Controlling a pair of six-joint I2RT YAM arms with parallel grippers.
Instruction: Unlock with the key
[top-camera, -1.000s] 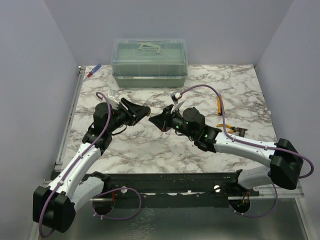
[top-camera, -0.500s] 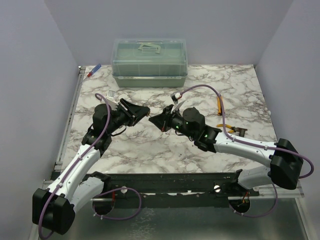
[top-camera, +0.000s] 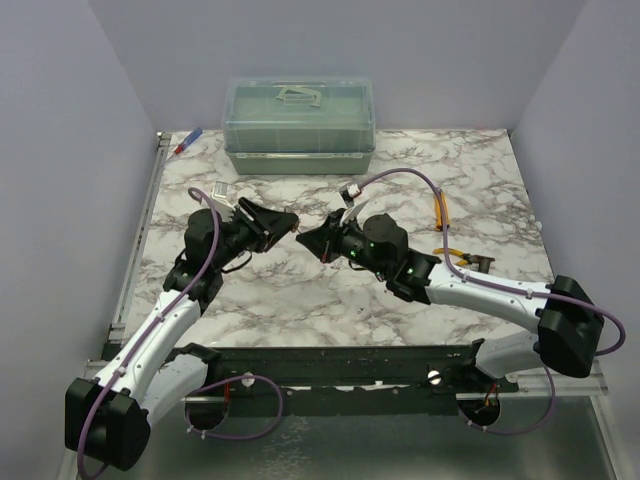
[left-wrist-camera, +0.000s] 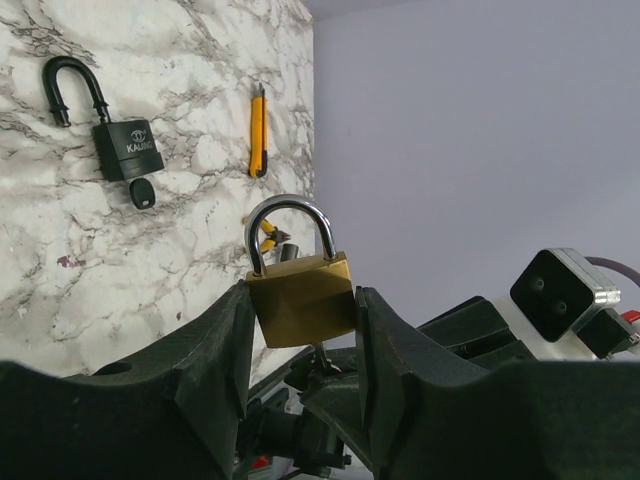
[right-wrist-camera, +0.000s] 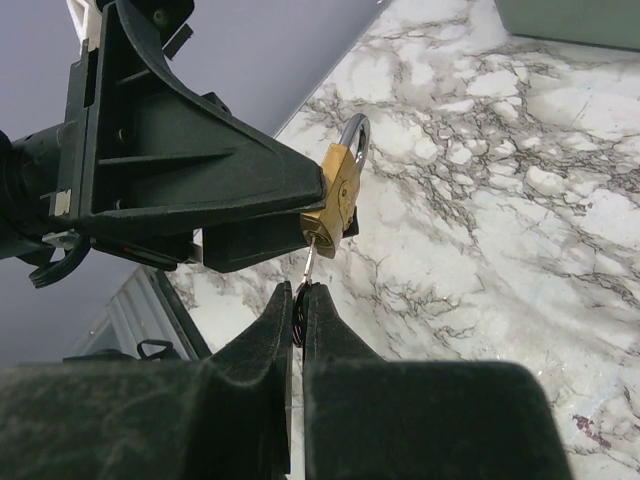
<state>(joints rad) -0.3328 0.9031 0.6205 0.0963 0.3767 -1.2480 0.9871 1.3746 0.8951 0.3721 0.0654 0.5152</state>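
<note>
While my left hand (top-camera: 291, 222) clamps the brass padlock (left-wrist-camera: 300, 298), my right hand (right-wrist-camera: 300, 300) pinches the key (right-wrist-camera: 308, 262). Twisting off-axis could bend its blade.

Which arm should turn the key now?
Right. The right tool pinches the key, whose blade reaches the underside of the brass padlock. The left tool is busy gripping that padlock.

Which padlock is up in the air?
The small brass padlock with the silver shackle, clamped between jaws; the black padlock lies flat on the marble table.
</note>
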